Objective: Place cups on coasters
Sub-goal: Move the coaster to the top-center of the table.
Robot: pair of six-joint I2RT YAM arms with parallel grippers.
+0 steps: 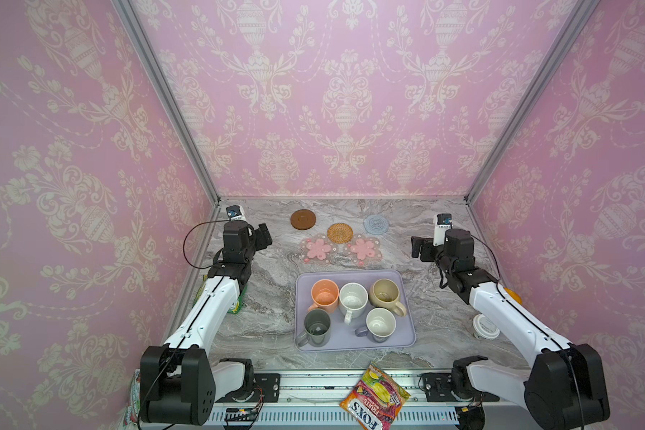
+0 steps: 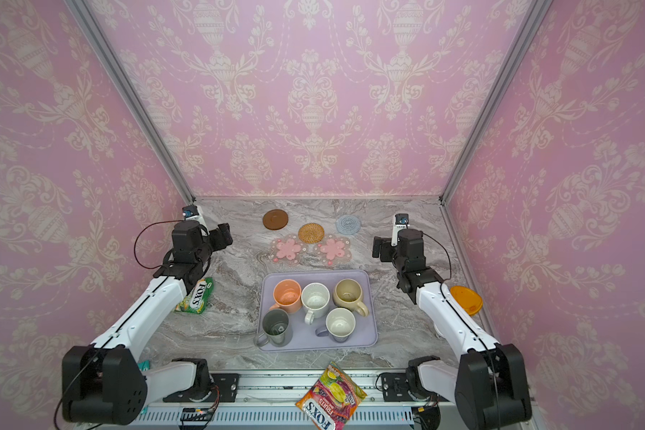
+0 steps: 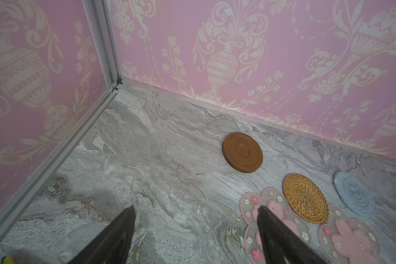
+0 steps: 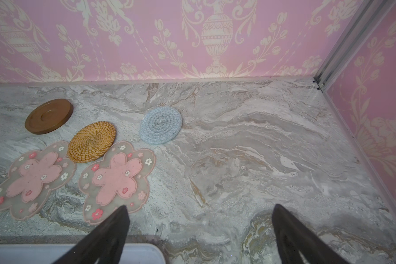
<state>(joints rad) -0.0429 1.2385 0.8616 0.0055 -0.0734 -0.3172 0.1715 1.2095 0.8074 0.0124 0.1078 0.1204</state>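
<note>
Several cups stand on a lavender tray [image 1: 406,340]: peach-orange [image 1: 324,296], speckled white [image 1: 353,299], beige [image 1: 384,294], dark grey-green [image 1: 317,327] and lavender [image 1: 380,324]. Behind the tray lie the coasters: a brown disc [image 1: 303,219], a rattan round [image 1: 340,232], a pale blue knitted round [image 1: 376,223] and two pink-flower mats [image 1: 317,249] [image 1: 362,248]. All are bare. My left gripper [image 3: 196,210] hovers open at the back left, beside the flower mats. My right gripper [image 4: 199,209] hovers open at the back right. Neither holds anything.
A FOXS candy bag [image 1: 375,398] lies on the front rail. A green FOXS packet [image 2: 196,298] sits under my left arm. An orange dish [image 2: 466,299] and a white lid [image 1: 485,327] sit by my right arm. Pink walls close in three sides.
</note>
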